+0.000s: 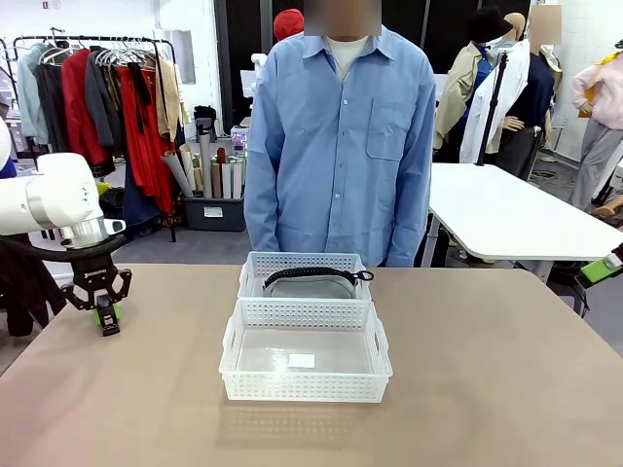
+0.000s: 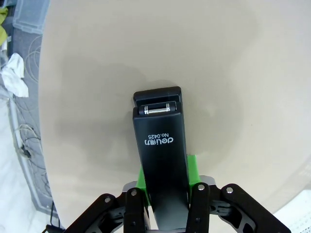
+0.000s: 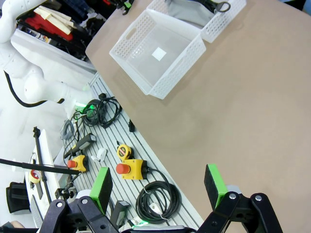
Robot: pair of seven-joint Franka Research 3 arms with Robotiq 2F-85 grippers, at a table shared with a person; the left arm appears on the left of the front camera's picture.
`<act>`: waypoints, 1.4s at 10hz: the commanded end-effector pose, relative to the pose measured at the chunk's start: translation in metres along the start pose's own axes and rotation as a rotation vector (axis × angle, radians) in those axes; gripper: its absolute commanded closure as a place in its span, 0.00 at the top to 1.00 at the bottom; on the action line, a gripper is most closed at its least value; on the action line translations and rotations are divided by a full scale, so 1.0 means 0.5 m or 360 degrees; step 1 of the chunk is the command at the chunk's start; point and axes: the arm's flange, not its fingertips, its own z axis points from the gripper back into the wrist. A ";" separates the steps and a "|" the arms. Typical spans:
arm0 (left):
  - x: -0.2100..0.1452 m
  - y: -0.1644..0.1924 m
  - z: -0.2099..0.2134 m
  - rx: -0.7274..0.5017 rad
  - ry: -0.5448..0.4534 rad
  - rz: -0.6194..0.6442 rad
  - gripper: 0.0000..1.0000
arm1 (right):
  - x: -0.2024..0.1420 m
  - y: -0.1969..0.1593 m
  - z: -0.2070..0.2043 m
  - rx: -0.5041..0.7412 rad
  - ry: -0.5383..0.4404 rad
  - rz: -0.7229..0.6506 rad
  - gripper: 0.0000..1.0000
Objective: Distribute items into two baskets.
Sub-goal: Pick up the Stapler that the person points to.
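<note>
Gripping the stapler (image 2: pixel 158 145) by its hard sides, left gripper (image 2: pixel 164 199) sits at nine o'clock of the near basket (image 1: pixel 304 387). It looks stiff, light, slick. Right gripper (image 3: pixel 158 187) gapes empty. Bag (image 1: pixel 311 285) lies in the far basket (image 1: pixel 255 268), twelve o'clock.

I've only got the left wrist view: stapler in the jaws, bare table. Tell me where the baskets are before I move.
Observer: Both sit mid-table, to the right of the left gripper and its stapler. They stand one behind the other, the near basket on the robot's side.
Operator: Give me their contents.
Observer: The far basket holds the grey waist bag. The near one holds nothing but its small white label.
Operator: Report the right arm.
Observer: The right gripper is open, at the right edge of the table, well apart from the baskets.
</note>
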 end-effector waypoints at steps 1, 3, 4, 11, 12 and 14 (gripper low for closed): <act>-0.012 0.005 0.001 0.0051 0.0019 -0.0100 0.00 | 0.000 0.001 0.001 0.0009 -0.0010 0.0009 1.00; -0.027 0.003 0.028 0.0033 -0.0016 -0.0160 0.00 | 0.000 0.001 0.001 0.0009 -0.0010 0.0009 1.00; -0.036 0.003 0.044 0.0014 -0.0023 -0.0195 0.00 | 0.000 0.001 0.001 0.0009 -0.0010 0.0009 1.00; -0.276 0.016 0.207 0.0050 -0.0121 -0.0521 0.00 | 0.000 0.001 0.001 0.0009 -0.0010 0.0009 1.00; -0.322 0.018 0.236 0.0072 -0.0158 -0.0570 0.00 | 0.000 0.001 0.001 0.0009 -0.0010 0.0009 1.00; -0.382 0.027 0.271 0.0108 -0.0212 -0.0730 0.00 | 0.000 0.001 0.001 0.0009 -0.0010 0.0009 1.00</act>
